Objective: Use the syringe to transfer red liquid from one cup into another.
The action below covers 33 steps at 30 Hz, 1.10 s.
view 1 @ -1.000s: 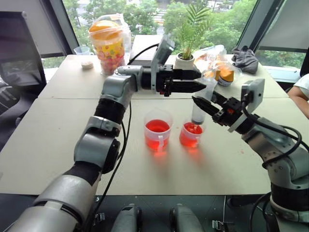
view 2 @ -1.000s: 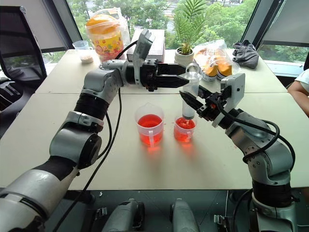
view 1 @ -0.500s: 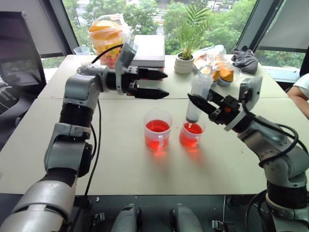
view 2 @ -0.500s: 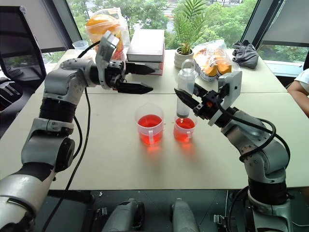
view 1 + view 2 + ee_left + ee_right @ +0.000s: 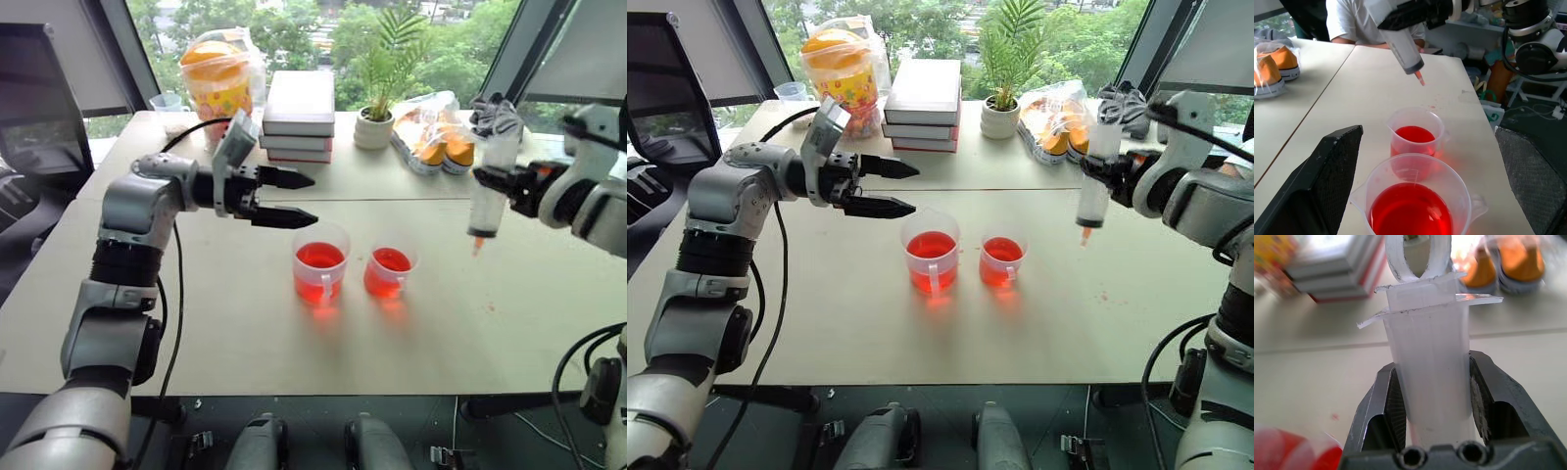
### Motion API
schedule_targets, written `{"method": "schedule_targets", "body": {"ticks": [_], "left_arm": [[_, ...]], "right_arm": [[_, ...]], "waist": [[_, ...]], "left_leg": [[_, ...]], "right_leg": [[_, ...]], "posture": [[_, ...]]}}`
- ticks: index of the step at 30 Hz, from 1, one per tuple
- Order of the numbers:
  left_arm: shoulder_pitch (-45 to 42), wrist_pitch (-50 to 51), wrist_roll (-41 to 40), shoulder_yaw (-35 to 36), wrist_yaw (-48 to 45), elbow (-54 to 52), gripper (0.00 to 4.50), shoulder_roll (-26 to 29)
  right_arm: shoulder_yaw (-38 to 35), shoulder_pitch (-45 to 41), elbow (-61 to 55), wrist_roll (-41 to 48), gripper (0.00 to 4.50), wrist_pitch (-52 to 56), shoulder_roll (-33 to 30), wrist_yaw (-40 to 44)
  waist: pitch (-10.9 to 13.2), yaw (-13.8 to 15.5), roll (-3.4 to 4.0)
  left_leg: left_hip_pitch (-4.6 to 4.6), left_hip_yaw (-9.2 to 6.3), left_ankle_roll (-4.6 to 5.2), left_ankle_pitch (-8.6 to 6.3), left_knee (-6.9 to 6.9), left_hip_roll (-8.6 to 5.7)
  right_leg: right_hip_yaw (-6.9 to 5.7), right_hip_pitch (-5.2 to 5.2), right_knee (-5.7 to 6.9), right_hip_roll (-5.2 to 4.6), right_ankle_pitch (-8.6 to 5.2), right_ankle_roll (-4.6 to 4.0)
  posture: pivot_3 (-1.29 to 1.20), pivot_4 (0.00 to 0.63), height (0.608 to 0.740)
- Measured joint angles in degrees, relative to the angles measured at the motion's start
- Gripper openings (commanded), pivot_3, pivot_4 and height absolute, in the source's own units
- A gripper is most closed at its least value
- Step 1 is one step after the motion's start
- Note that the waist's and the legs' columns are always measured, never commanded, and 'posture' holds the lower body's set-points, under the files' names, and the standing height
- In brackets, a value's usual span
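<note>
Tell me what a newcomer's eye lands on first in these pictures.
Two clear plastic cups of red liquid, the taller handled beaker and the shorter cup, stand side by side mid-table. To their right, the right gripper holds a large clear syringe upright above the table, orange tip down. The left gripper hangs open left of the beaker.

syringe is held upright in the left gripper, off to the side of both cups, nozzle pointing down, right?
Not quite: the right gripper holds the syringe, as the right wrist view shows. The rest stands: it is upright, nozzle down, beside the smaller cup and the beaker.
</note>
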Motion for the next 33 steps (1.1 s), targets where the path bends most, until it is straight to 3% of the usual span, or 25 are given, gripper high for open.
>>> {"method": "schedule_targets", "body": {"ticks": [12,18,23,26,33], "left_arm": [[3.1,2.8,-2.72,0.07,3.4,-6.03,4.45,1.36],[3.65,4.23,-4.13,0.18,4.73,-8.26,4.5,2.76],[4.77,4.57,-4.77,0.17,5.37,-8.9,4.5,3.33],[5.04,4.59,-5.1,0.16,5.51,-9.2,4.5,4.28],[6.2,4.56,-5.28,-0.14,5.3,-10.4,4.5,6.36]], "right_arm": [[11.59,-3.87,23.69,-13.79,1.38,1.57,3.8,10.3],[13.94,-4.63,28.44,-19.18,4.43,-0.62,5.26,15.22],[13.61,-4.57,26.1,-20.78,4.48,0.15,4.62,18.22],[12.22,-3.08,17.19,-19.76,4.48,0.49,0.65,21.62],[-2.43,4.65,-8.74,-10.19,4.48,0.69,-4.91,31.38]], "waist": [[0.0,-0.08,0.01],[0.0,-0.04,0.01],[0.0,0.0,0.02],[0.02,0.16,0.05],[0.0,0.12,0.03]], "left_leg": [[-0.01,0.06,0.01,0.0,-0.01,0.0],[0.0,0.06,0.01,0.0,0.0,0.0],[-0.01,0.06,0.0,0.0,-0.01,0.0],[-0.04,0.04,0.01,-0.01,-0.04,0.0],[-0.02,0.01,0.02,-0.01,-0.04,0.02]], "right_leg": [[0.01,-0.04,0.0,0.22,0.01,0.02],[0.01,-0.02,-0.02,0.22,0.01,0.02],[0.01,-0.04,-0.02,0.22,0.01,0.02],[0.0,-0.09,-0.04,0.22,0.01,0.02],[-0.01,0.0,-0.1,0.2,0.01,0.03]], "posture": [[0.0,0.15,0.74],[0.0,0.15,0.74],[0.0,0.15,0.74],[0.0,0.15,0.74],[0.0,0.15,0.74]]}}
